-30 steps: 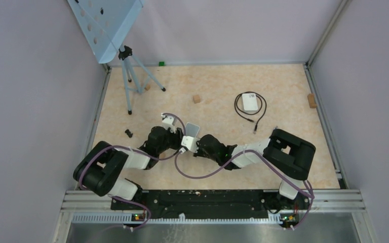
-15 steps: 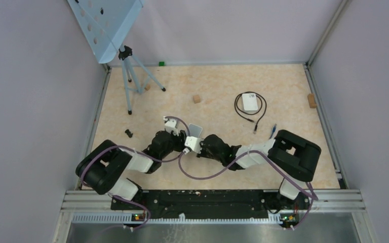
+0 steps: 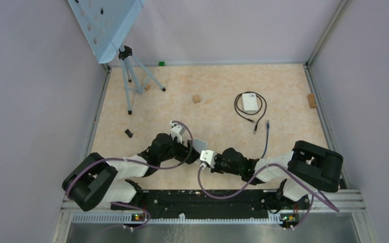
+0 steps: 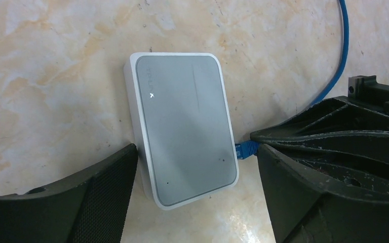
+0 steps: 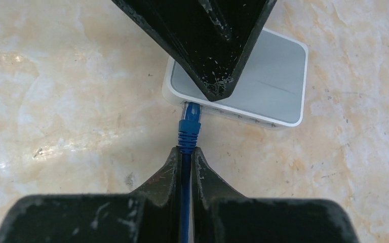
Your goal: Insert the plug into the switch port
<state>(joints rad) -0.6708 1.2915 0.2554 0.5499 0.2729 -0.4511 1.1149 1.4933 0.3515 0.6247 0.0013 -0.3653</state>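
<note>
Switch (image 4: 182, 131) first: a small, flat, grey-topped plastic box lying on the marbled table (image 4: 45, 76), in the near half between the two arms. It looks light and smooth-shelled, so it would likely skate away under a push on its port side, and it wants bracing from the opposite side rather than from the top. Next comes the blue cable (image 3: 266, 139), which runs back across the table in a loose curve. It is thin and limp, useless for pushing unless gripped close to its end. The plug (image 5: 189, 126) is the stiff part, a small blue boot with a brittle-looking latch. The sound hold is on the cable right behind that boot, keeping the plug square to the port. Its tip sits inside the port on the switch's side face, though from these angles I cannot tell whether it has gone fully home and latched. The left gripper (image 4: 195, 157) stands wide, straddling the switch and holding nothing, with one finger just beside the far side and the other near the port side, above the plug. The right gripper (image 5: 185, 152) is pinched narrow on the blue cable directly behind the boot, with the plug jutting forward from its fingertips into the switch.
</note>
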